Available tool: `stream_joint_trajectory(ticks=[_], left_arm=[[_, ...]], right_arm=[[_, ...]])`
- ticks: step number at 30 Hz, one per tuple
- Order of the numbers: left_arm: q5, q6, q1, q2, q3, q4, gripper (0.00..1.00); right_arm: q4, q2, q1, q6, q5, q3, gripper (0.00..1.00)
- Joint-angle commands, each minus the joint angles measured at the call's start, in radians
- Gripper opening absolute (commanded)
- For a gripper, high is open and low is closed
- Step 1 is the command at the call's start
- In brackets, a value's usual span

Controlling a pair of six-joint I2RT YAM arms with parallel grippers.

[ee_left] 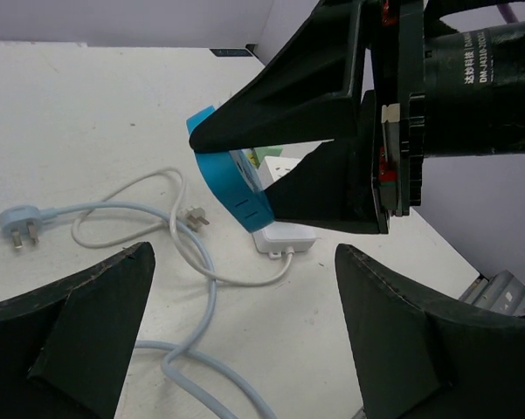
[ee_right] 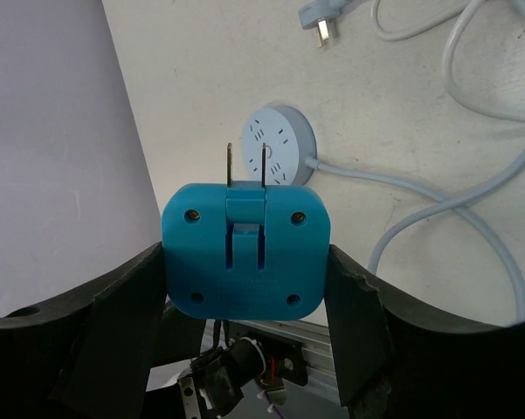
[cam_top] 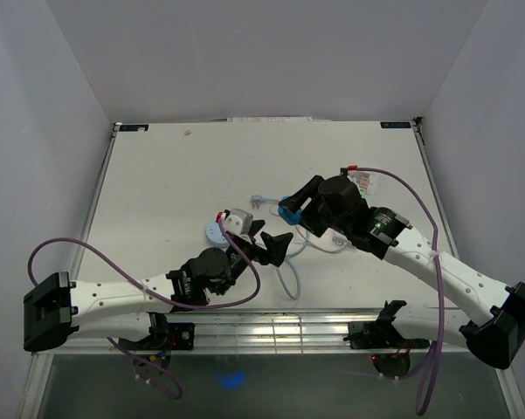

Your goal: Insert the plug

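Note:
My right gripper [ee_right: 245, 255] is shut on a blue plug [ee_right: 243, 279], one finger pressed on each side. Two metal prongs [ee_right: 245, 164] stick out of the plug's top and point toward a round pale-blue socket [ee_right: 279, 144] on the table. From above, the blue plug [cam_top: 290, 212] hangs over the table's middle, and the round socket [cam_top: 217, 232] lies to its left. My left gripper [cam_top: 271, 243] stands open and holds nothing, close beside the plug. In the left wrist view the left gripper [ee_left: 243, 253] has cables on the table showing between its fingers, and the blue plug [ee_left: 231, 188] hangs just beyond them.
A pale-blue cable [ee_left: 188, 262] loops across the table and ends in a three-pin plug [ee_left: 19, 223]. A white power block [ee_left: 284, 236] lies under the right gripper, with a small two-pin plug [ee_left: 195, 216] nearby. A small packet [cam_top: 364, 182] lies at the back right.

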Motion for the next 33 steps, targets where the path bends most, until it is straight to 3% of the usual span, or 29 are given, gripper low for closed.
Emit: stream_joint_trajectory(ticks=[1,5,9,16,33], left_arm=[[0.004,0.098,0.003,0.021,-0.009,0.165,0.95],[0.01,0.144,0.005,0.057,-0.012,0.254,0.92],[0.029,0.142,0.02,0.106,0.021,0.244,0.82],[0.078,0.002,0.093,0.149,0.034,0.211,0.81],[0.136,0.014,0.124,0.192,0.025,0.334,0.75]], right_arm=[[0.056,-0.028,-0.003,0.077,0.003,-0.008,0.2],[0.079,-0.028,-0.004,0.086,-0.011,-0.019,0.17],[0.081,-0.026,-0.003,0.089,-0.03,-0.013,0.17],[0.128,-0.045,-0.003,0.094,-0.037,-0.042,0.16],[0.182,-0.046,0.01,0.108,-0.042,-0.082,0.13]])
